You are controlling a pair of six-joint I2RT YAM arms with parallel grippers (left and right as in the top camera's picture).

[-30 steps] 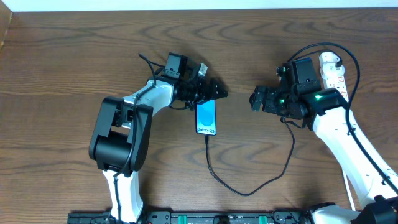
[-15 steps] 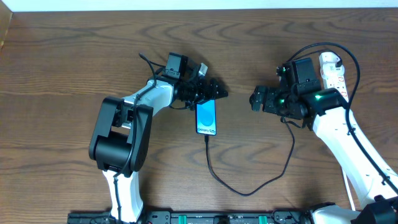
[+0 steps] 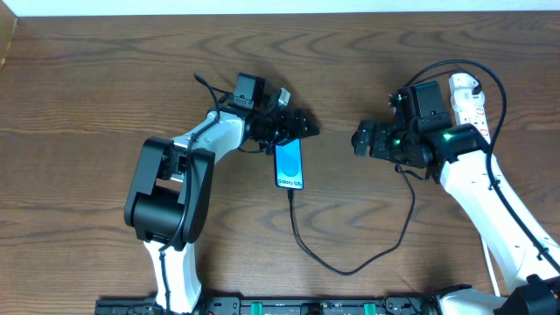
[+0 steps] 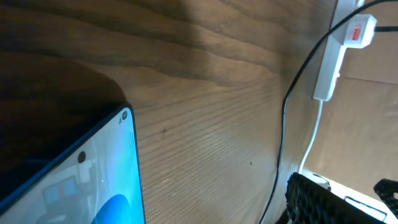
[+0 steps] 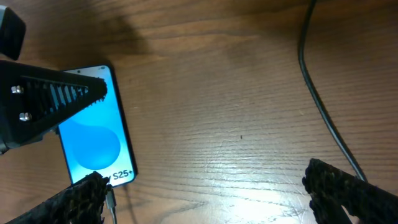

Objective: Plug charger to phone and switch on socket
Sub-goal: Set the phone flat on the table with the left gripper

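The phone (image 3: 289, 164) lies on the wooden table with its far end raised over a finger of my left gripper and its blue screen up; it also shows in the left wrist view (image 4: 81, 186) and the right wrist view (image 5: 93, 137). The charger's black cable (image 3: 350, 269) runs from the phone's near end in a loop toward the right arm, and its connector tip (image 5: 110, 198) sits at the phone's port. My left gripper (image 3: 299, 129) is open at the phone's far end. My right gripper (image 3: 359, 140) is open and empty, to the right of the phone. The white socket (image 3: 470, 103) lies at the far right, behind the right arm.
The socket and its white cord also show in the left wrist view (image 4: 336, 59), with the black cable (image 4: 283, 124) passing beside them. The cable crosses the right wrist view (image 5: 323, 112). A pale wall edge runs along the table's far side.
The phone and my left gripper have shifted very slightly to the left. The right arm has not moved.
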